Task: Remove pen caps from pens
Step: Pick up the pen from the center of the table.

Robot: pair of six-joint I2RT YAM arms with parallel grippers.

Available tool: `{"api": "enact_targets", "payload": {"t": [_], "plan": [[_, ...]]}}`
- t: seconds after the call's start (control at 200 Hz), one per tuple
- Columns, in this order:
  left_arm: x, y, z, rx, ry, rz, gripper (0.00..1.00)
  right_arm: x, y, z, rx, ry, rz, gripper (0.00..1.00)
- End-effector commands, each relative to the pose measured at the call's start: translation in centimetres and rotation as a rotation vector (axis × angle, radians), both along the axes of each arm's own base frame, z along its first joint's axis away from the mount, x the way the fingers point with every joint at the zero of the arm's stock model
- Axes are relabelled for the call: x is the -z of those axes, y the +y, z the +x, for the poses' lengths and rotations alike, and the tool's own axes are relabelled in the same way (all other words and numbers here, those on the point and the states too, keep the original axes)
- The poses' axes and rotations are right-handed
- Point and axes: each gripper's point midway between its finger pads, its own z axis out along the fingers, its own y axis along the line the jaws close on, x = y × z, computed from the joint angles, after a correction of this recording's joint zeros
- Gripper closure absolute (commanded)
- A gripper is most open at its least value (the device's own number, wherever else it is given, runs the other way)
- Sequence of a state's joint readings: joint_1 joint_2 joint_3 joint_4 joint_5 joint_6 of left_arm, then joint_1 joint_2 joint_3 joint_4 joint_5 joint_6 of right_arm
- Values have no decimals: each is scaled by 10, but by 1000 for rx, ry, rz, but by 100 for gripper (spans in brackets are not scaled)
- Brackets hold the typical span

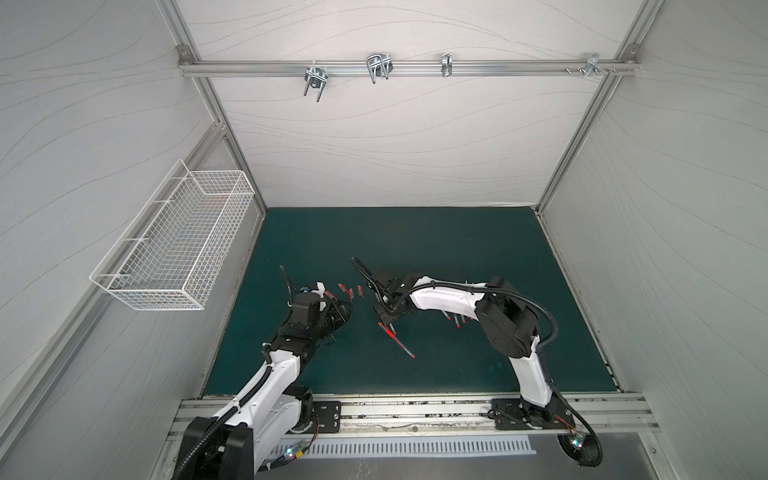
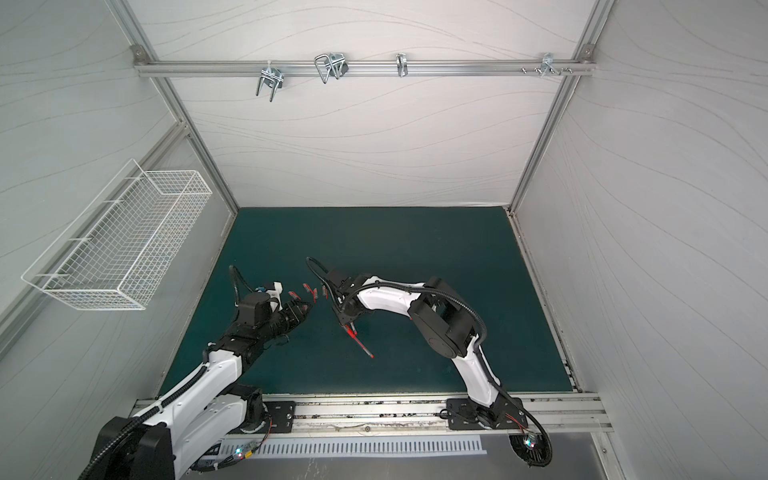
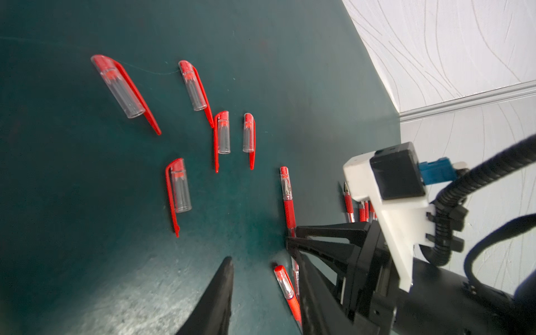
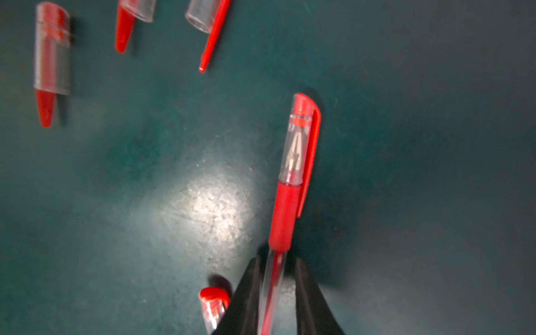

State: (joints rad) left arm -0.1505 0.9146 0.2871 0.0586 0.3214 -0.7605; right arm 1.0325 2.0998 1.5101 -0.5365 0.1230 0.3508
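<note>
We start at the white wire basket (image 1: 174, 237) on the left wall and work rightward from it. Next comes the left claw (image 3: 261, 290): its black fingers stand apart over the dark green surface (image 1: 415, 241) with nothing between them. Just beyond its tips we count five loose pen caps (image 3: 181, 185), clear plastic sleeves with red tops and long red clips, lying separate on the surface. They show in both top views as a small red cluster (image 1: 349, 291) between the two claws. Further right of the basket, the right claw (image 4: 275, 290) is slightly open around the clear barrel of a capped pen (image 4: 285, 214), a slim stick pen with a red grip, its red-clipped cap still on and pointing away from the fingers. A second capped pen (image 4: 213, 304) lies just beside those fingers. Past that claw, under the right arm, several more pens (image 1: 457, 322) lie on the surface, red ends showing.
</note>
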Motion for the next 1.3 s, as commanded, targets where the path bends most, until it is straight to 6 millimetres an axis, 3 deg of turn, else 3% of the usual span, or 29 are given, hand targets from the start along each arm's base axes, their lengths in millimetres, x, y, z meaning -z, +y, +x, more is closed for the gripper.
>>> {"api": "enact_targets", "payload": {"t": [0.0, 0.145, 0.31, 0.43, 0.575, 0.735, 0.89, 1.015, 1.14, 1.295], "plan": [[-11, 2, 8, -11, -35, 9, 62, 13, -8, -6, 9, 21, -58, 81], [-11, 3, 9, -13, -37, 15, 62, 5, -13, -1, 29, -9, -54, 91], [-23, 4, 16, -9, -68, 32, 61, -31, -20, 12, 42, -41, 12, 92], [-60, -11, 26, 30, -145, -33, 61, -65, -31, 19, 57, -36, 137, 93], [-110, -31, 30, 91, -281, -73, 61, -109, -63, 25, 110, -46, 308, 95], [-174, -81, 21, 263, -524, -116, 58, -157, -90, 11, 86, -23, 531, 95], [-205, -118, 21, 393, -629, -190, 58, -198, -110, 0, 65, -90, 746, 96], [-198, -130, 20, 466, -695, -233, 57, -211, -113, -10, 7, -168, 853, 97], [-179, -133, 17, 490, -732, -234, 58, -203, -115, -14, -11, -205, 882, 98], [-178, -137, 13, 517, -732, -241, 58, -190, -109, -16, -24, -298, 807, 99]]}}
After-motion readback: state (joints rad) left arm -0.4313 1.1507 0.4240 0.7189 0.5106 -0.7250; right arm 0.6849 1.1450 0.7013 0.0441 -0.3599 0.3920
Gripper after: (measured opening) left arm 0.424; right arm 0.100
